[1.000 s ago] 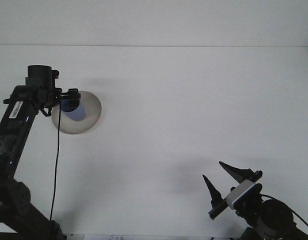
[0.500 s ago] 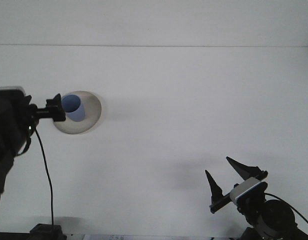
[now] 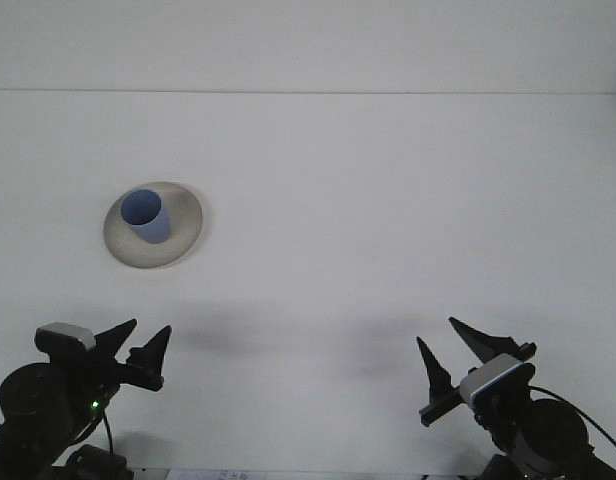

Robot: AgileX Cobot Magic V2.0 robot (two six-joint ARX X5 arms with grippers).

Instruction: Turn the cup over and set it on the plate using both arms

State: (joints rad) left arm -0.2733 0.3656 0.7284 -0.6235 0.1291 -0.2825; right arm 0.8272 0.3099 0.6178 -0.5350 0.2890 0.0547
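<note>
Where the white table (image 3: 388,200) runs left, a blue cup (image 3: 145,216) stands upright, mouth up, on a pale round plate (image 3: 183,235). Left gripper (image 3: 143,347), beside the plate a few seconds ago, now sits low at the near edge, well apart from it, jaws spread, empty. Right gripper (image 3: 451,348) barely shifted, jaws wide, empty.
</note>
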